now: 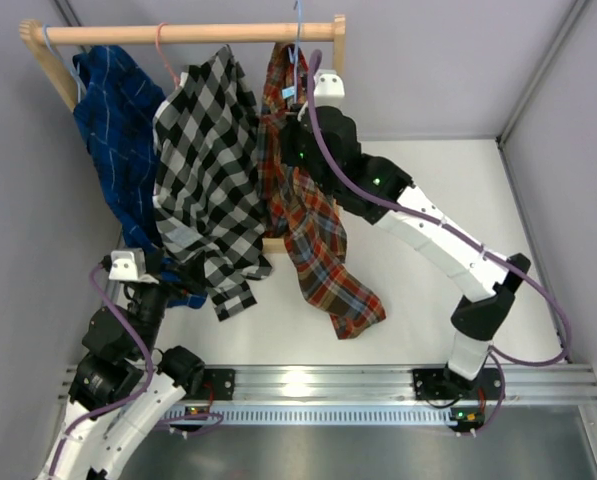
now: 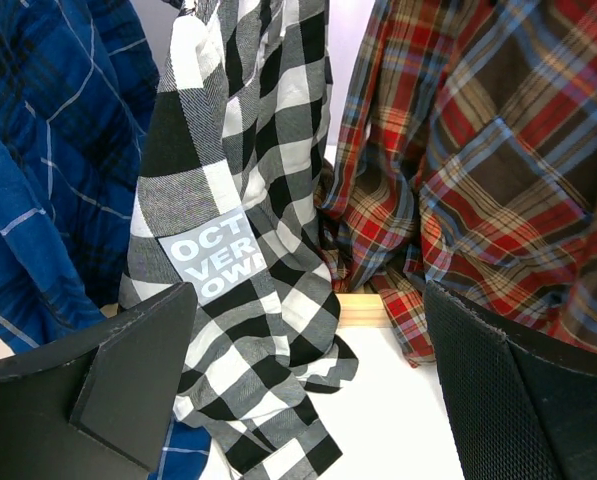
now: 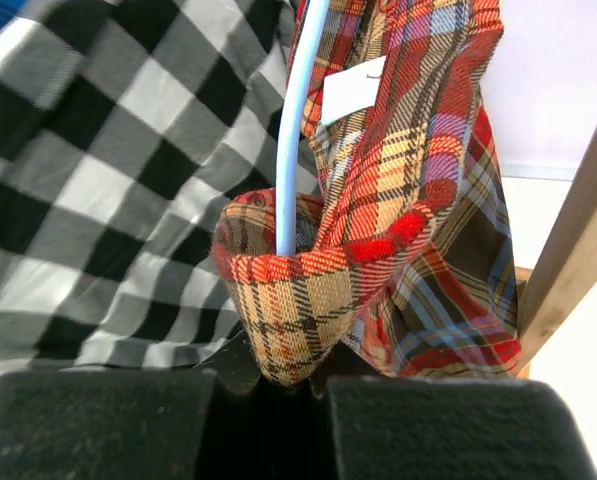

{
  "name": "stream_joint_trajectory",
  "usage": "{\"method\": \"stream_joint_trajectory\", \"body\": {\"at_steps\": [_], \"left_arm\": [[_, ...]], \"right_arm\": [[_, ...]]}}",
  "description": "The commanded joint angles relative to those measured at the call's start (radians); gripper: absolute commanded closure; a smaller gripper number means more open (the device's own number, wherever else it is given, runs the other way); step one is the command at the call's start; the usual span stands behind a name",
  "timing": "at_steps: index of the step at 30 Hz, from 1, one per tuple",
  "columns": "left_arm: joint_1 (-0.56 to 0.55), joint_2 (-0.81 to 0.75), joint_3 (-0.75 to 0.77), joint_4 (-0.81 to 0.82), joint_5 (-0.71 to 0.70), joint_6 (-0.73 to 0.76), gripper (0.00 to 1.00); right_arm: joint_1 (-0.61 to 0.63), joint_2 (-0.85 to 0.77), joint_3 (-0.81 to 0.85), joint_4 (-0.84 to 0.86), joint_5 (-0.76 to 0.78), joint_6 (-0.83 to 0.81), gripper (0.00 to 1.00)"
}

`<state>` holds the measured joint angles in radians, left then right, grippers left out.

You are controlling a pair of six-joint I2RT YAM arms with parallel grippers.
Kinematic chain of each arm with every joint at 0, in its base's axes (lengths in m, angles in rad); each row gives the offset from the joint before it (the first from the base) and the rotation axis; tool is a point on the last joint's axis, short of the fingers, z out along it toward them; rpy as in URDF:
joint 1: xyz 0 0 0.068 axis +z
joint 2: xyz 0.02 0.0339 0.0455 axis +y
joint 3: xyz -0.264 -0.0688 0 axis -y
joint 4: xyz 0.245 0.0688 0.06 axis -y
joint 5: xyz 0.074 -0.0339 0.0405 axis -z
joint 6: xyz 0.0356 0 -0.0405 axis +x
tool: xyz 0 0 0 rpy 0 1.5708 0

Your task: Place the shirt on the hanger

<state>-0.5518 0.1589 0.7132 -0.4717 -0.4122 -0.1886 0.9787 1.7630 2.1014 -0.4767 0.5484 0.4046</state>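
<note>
Judged well along, though not certainly finished. Held with its hook still above the wooden rail [image 1: 188, 33]: the light-blue hanger [image 3: 296, 130], with the red, orange and navy plaid shirt [image 1: 313, 250] hanging from it at the right end of the row, just beside the black-and-white checked shirt [image 1: 203, 170] and well apart from the dark blue shirt [image 1: 118, 130]; trailing down toward the white table [image 1: 428, 220] in a bunched tail. Looks gathered at the neck rather than spread across both shoulders, so probably left to do: seating collar and shoulders squarely, then letting go. Cannot tell whether both hanger arms sit inside the cloth. At the right gripper [image 3: 278, 390], up beside the hanger's neck: closed almost to nothing on a rolled fold of the plaid shirt, pinched between the black fingers [image 3: 128, 420], with the blue hanger wire rising out of that fold just above. Cannot tell whether the wire itself is caught in the pinch. At the left gripper [image 2: 308, 390], low and near the hem of the checked shirt: spread as wide as possible, holding nothing, touching nothing visible, pointed at the gap between checked and plaid cloth.
</note>
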Motion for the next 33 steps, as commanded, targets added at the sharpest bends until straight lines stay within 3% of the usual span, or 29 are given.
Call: {"method": "stream_joint_trajectory", "body": {"at_steps": [1, 4, 14, 15, 17, 18, 20, 24, 29, 33], "left_arm": [[0.007, -0.002, -0.004, 0.019, 0.007, -0.008, 0.02], [0.007, -0.002, -0.008, 0.019, 0.022, -0.005, 0.02], [0.038, 0.040, -0.003, 0.019, 0.041, -0.012, 0.02], [0.047, 0.045, -0.003, 0.019, 0.049, -0.012, 0.02], [0.067, 0.048, -0.001, 0.019, 0.064, -0.017, 0.02], [0.075, 0.051, 0.000, 0.021, 0.059, -0.021, 0.02], [0.076, 0.056, 0.017, -0.010, 0.014, -0.044, 0.02], [0.076, 0.111, 0.069, -0.148, -0.174, -0.094, 0.02], [0.075, 0.062, 0.069, -0.176, -0.143, -0.143, 0.02], [0.082, 0.030, 0.037, -0.115, -0.151, -0.114, 0.02]], "right_arm": [[-0.031, 0.073, 0.149, -0.089, -0.071, -0.013, 1.00], [-0.057, 0.141, 0.233, -0.152, -0.122, 0.003, 1.00], [-0.044, 0.121, 0.166, -0.137, -0.062, 0.005, 0.98], [-0.043, 0.109, 0.167, -0.132, -0.068, 0.003, 0.66], [-0.034, 0.086, 0.140, -0.123, -0.073, -0.004, 0.18], [-0.028, 0.044, 0.122, -0.103, -0.073, -0.012, 0.01], [-0.017, -0.014, 0.010, -0.067, -0.116, -0.027, 0.01], [0.014, -0.285, -0.321, 0.155, -0.228, -0.085, 0.00], [0.037, -0.546, -0.645, 0.173, -0.093, -0.173, 0.01], [0.038, -0.872, -0.958, 0.271, 0.016, -0.256, 0.01]]}}
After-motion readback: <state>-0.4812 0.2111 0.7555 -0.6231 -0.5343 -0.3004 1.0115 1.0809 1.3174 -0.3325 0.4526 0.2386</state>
